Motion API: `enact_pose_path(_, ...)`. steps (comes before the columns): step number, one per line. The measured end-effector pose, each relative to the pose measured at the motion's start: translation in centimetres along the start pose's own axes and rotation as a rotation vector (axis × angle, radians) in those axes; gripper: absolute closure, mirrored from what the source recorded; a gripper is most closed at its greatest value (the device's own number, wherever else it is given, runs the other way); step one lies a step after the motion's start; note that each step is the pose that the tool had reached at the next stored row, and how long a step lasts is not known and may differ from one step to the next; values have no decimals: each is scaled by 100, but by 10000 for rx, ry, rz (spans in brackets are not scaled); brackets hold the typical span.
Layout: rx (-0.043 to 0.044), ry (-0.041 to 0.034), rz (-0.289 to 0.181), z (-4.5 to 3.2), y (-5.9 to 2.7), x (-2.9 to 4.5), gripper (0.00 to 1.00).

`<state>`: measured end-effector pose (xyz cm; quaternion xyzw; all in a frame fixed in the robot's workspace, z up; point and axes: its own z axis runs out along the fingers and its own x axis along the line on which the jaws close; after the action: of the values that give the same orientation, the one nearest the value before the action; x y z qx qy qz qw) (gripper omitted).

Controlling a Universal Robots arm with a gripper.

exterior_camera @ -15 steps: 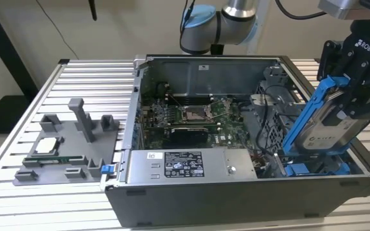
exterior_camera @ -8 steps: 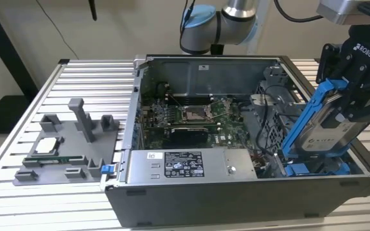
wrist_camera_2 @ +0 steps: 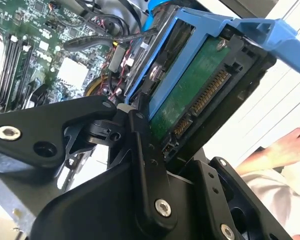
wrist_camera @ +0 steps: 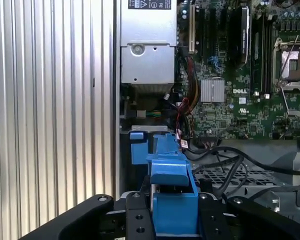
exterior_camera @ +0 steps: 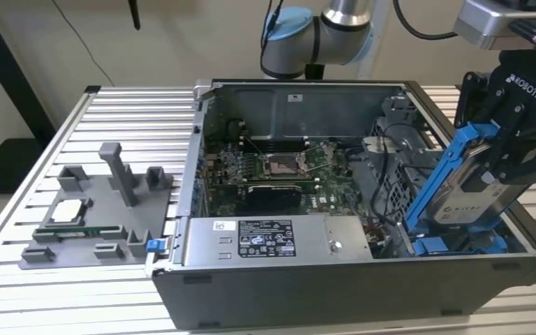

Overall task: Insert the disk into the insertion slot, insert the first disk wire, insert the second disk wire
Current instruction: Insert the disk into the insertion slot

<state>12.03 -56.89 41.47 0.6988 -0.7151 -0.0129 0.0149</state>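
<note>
Disk (exterior_camera: 473, 183) hangs steeply tilted over the exterior view's right end of the open computer case (exterior_camera: 343, 286), clamped between the fingers of the gripper (exterior_camera: 505, 166). Its lower end is down at the mouth of the insertion slot (exterior_camera: 459, 244), but the disk is not seated, so the first step is unfinished. In the second wrist view its connectors (wrist_camera_2: 205, 97) are bare, so I judge neither wire is plugged in yet; loose black cables (wrist_camera: 230, 161) lie beside the bay in the first wrist view
</note>
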Motion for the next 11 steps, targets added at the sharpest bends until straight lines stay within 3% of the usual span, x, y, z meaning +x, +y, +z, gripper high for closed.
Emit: enact_pose_path(11,0,0,3,103,-2,0,100)
